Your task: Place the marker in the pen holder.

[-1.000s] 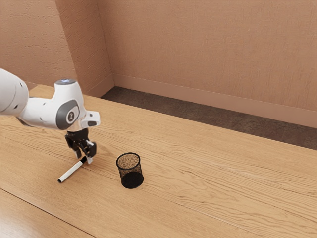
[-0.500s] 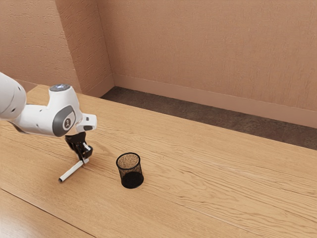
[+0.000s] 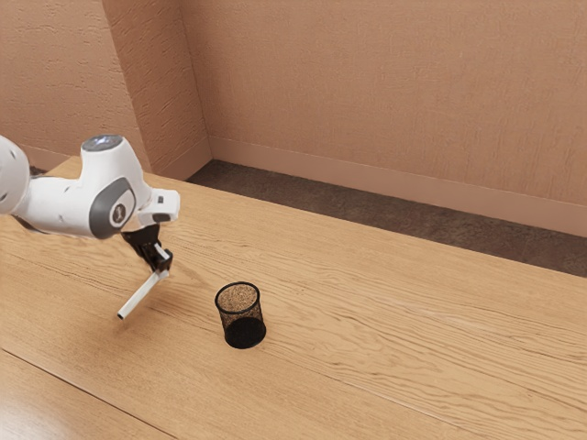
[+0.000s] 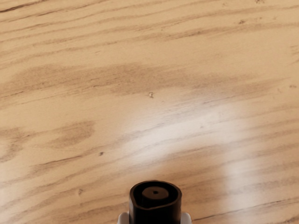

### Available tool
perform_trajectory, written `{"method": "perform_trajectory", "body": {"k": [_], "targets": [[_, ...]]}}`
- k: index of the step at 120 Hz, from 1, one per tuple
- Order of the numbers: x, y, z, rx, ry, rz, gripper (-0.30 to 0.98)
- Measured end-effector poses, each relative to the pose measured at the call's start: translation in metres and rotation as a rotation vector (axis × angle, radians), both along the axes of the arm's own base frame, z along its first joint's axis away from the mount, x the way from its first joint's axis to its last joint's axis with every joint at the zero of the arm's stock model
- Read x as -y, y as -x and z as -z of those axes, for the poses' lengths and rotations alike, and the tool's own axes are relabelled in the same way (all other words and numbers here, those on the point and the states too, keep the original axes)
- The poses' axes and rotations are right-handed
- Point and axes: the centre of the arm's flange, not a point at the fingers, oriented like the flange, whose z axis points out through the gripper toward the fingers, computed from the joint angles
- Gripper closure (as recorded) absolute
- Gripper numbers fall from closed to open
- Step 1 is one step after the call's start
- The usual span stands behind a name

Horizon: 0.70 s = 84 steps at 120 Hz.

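My gripper [image 3: 161, 268] is above the table at the exterior view's left, shut on the capped end of the marker [image 3: 138, 296]. The white marker slants down from the fingers toward the exterior view's lower left, its far end off the wood. In the wrist view the marker's black cap [image 4: 155, 203] stands between the pale tips of my gripper [image 4: 155, 218]. The black mesh pen holder [image 3: 242, 316] stands upright on the table, apart from the gripper, on the exterior view's right side of it.
The wooden table [image 3: 385, 339] stretches away to the exterior view's right, past the pen holder. Behind its far edge lie a dark floor [image 3: 367, 210] and a tan wall [image 3: 385, 101].
My gripper has closed on the marker and risen, lifting it off the table. The marker's far end has shifted slightly toward the exterior view's right. The pen holder has stayed put.
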Motion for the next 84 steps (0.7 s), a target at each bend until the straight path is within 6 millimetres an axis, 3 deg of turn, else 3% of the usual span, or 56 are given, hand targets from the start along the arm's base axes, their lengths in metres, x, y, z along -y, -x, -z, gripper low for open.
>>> {"method": "perform_trajectory", "body": {"k": [9, 18, 38, 49, 59, 84], "targets": [[0.034, -0.002, -0.046, 0.025, 0.001, 0.048, 0.75], [0.086, -0.015, -0.087, 0.038, -0.015, 0.13, 0.76], [0.195, -0.029, -0.146, 0.004, -0.036, 0.264, 0.76], [0.24, -0.023, -0.152, -0.039, -0.044, 0.304, 0.75], [0.264, -0.023, -0.151, -0.074, -0.048, 0.313, 0.75], [0.267, -0.034, -0.135, -0.142, -0.065, 0.259, 0.73]]}}
